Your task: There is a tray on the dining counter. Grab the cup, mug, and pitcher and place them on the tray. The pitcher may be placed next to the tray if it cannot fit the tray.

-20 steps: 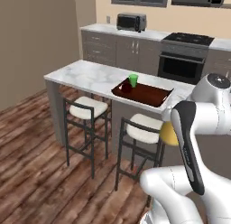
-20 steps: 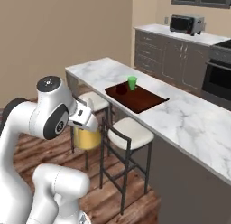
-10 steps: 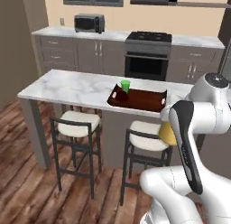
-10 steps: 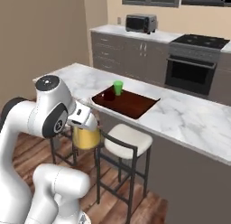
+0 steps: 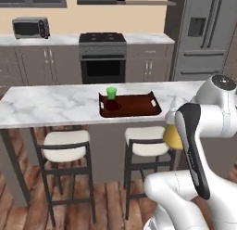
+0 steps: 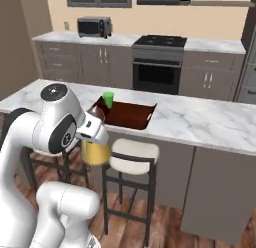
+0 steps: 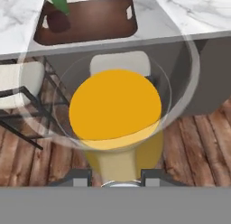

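You had the gripper (image 7: 115, 180) clamped on the pitcher (image 7: 115, 105), carried in the air on the near side of the table (image 5: 51, 104), above the stools (image 5: 148, 142). Its long axis ran at a slant to the gripper. The tray (image 5: 134, 105) lay lengthwise along the table, the cup (image 5: 111, 92) and the mug (image 5: 111, 105) at its left end.
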Available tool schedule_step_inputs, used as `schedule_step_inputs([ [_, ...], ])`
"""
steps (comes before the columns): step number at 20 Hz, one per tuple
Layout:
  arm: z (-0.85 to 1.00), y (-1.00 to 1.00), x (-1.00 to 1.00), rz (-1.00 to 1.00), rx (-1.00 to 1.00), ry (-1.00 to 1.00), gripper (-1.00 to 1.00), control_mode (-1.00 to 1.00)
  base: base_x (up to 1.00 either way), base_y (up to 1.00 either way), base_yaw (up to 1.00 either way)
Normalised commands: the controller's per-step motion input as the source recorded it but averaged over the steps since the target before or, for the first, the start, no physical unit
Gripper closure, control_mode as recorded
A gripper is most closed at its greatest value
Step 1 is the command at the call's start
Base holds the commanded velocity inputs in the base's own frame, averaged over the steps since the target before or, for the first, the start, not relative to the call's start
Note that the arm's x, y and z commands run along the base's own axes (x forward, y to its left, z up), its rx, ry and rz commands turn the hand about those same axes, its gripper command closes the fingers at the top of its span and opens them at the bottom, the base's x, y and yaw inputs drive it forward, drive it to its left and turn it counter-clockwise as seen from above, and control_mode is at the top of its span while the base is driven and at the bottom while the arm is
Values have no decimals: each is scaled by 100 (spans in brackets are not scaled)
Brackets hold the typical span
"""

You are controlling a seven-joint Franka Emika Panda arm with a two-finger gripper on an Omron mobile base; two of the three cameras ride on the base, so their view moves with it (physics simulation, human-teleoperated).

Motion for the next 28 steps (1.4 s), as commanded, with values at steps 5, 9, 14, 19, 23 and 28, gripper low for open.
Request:
schedule_step_inputs([
  [5, 0, 0, 0, 0, 0, 0, 100, 100, 24, 66, -48],
  [9, 0, 0, 0, 0, 0, 0, 100, 100, 44, 23, -33],
  [14, 0, 0, 0, 0, 0, 0, 100, 100, 67, 26, -10],
  [19, 0, 0, 0, 0, 0, 0, 100, 100, 67, 4, 0],
  [23, 0, 0, 0, 0, 0, 0, 100, 100, 55, 9, 0],
  [28, 0, 0, 0, 0, 0, 0, 100, 100, 52, 3, 0],
])
